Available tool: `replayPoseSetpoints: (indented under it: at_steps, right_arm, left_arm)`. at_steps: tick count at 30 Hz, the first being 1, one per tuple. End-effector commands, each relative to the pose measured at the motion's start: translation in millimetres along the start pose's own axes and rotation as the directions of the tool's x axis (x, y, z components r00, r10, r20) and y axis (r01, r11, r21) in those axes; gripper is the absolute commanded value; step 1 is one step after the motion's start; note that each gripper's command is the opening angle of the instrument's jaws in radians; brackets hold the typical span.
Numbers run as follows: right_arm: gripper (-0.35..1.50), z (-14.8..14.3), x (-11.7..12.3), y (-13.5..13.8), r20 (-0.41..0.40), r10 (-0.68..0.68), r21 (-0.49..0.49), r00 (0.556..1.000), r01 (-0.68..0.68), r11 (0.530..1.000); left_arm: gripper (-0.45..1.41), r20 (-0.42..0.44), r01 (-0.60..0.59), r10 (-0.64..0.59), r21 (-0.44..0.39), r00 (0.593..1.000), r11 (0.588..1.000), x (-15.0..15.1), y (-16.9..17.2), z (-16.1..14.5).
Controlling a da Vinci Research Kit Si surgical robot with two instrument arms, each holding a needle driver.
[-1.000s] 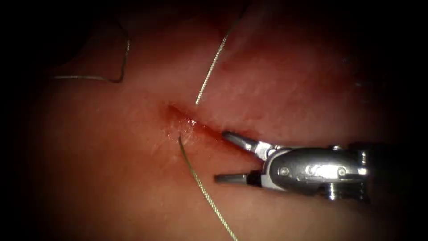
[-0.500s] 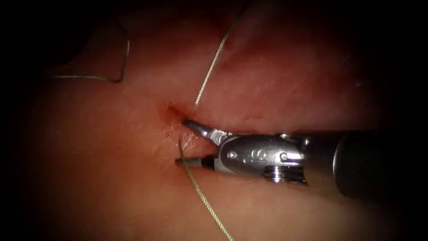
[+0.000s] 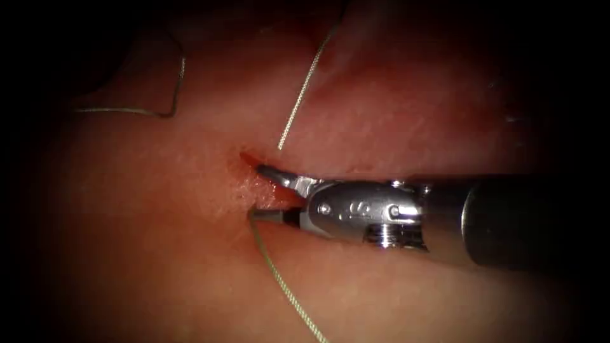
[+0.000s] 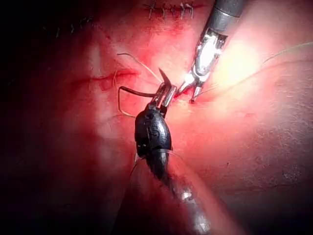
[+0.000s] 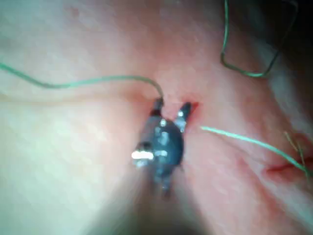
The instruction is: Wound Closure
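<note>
The tissue [image 3: 159,254] spreads across the endoscope view and fades into dark at every margin, so its edges cannot be made out. It lies bare at lower left and upper right. One right tool [image 3: 259,192] enters from the right edge, its shaft cut off there, and its two jaws stand apart, grasping nothing. The upper jaw tip lies in the cut [image 3: 249,157] near the frame's centre. The lower jaw tip touches the thread [image 3: 279,286] where it leaves the tissue on the cut's left side. One left tool [image 4: 164,94] shows in the left wrist view, clenched on the needle [image 4: 137,91] near one end, a short pointed stub jutting past the jaws. Whether the needle's far end touches the tissue cannot be told. Three strands count in the endoscope view: the thread running to the bottom edge, a second strand [image 3: 305,82] climbing from just above the cut into the dark top, and a bent third strand [image 3: 171,108] at upper left, well apart. A row of stitches [image 4: 171,9] shows beyond the tools in the left wrist view.
</note>
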Motion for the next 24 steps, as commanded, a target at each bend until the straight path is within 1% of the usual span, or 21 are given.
replayPoseSetpoints:
  at_steps: [1, 3, 7, 11, 14, 16, 17, 18, 20, 21, 22, 24]
  right_arm:
    - [0.04, 1.1, 0.3, -0.2, -0.006, -0.002, 0.005, 1.0, 0.002, 1.0]
    - [-0.35, 1.3, 0.5, -0.4, -0.022, -0.005, 0.028, 1.0, 0.005, 1.0]
    - [-0.35, 1.1, 0.7, -0.8, -0.025, -0.021, 0.066, 0.999, 0.022, 0.998]
    - [-0.35, 0.6, 0.8, -1.4, 0.003, -0.038, 0.135, 0.999, 0.038, 0.99]
    - [-0.35, 0.0, 0.9, -1.6, 0.002, -0.042, 0.152, 0.999, 0.041, 0.988]
    - [-0.35, -0.9, 1.0, -1.9, 0.002, -0.044, 0.152, 0.999, 0.043, 0.987]
    - [-0.35, -2.3, 1.1, -2.3, 0.003, -0.048, 0.15, 0.999, 0.047, 0.988]
    - [-0.35, -2.3, 1.1, -2.3, 0.003, -0.048, 0.15, 0.999, 0.047, 0.988]
    - [-0.35, -3.7, 1.3, -3.0, 0.003, -0.053, 0.15, 0.999, 0.052, 0.987]
    - [-0.35, -5.5, 1.4, -4.2, 0.007, -0.064, 0.154, 0.998, 0.062, 0.986]
    - [-0.35, -5.5, 1.4, -4.2, 0.007, -0.064, 0.154, 0.998, 0.062, 0.986]
    - [-0.35, -7.2, 1.5, -5.9, 0.01, -0.08, 0.165, 0.997, 0.077, 0.983]
  left_arm:
    - [-0.45, -0.001, -0.002, 0.002, 0.0, 1.0, 1.0, -0.6, -0.4, 0.5]
    - [-0.45, -0.001, -0.002, 0.002, 0.0, 1.0, 1.0, -0.6, -0.4, 0.5]
    - [-0.45, -0.001, -0.002, 0.002, -0.001, 1.0, 1.0, -0.6, -0.4, 0.5]
    - [-0.45, -0.001, -0.002, 0.002, -0.001, 1.0, 1.0, -0.6, -0.4, 0.5]
    - [-0.45, -0.001, -0.002, 0.002, -0.001, 1.0, 1.0, -0.6, -0.4, 0.5]
    - [-0.45, -0.001, -0.002, 0.002, -0.001, 1.0, 1.0, -0.6, -0.4, 0.5]
    - [-0.45, -0.001, -0.002, 0.002, -0.001, 1.0, 1.0, -0.6, -0.4, 0.4]
    - [-0.45, -0.001, -0.002, 0.002, -0.001, 1.0, 1.0, -0.6, -0.4, 0.4]
    - [-0.45, -0.001, -0.002, 0.002, -0.001, 1.0, 1.0, -0.6, -0.4, 0.4]
    - [-0.45, -0.001, -0.002, 0.002, -0.002, 1.0, 1.0, -0.6, -0.4, 0.4]
    - [-0.45, -0.001, -0.002, 0.002, -0.002, 1.0, 1.0, -0.6, -0.4, 0.4]
    - [-0.45, -0.001, -0.002, 0.002, -0.002, 1.0, 1.0, -0.6, -0.4, 0.4]
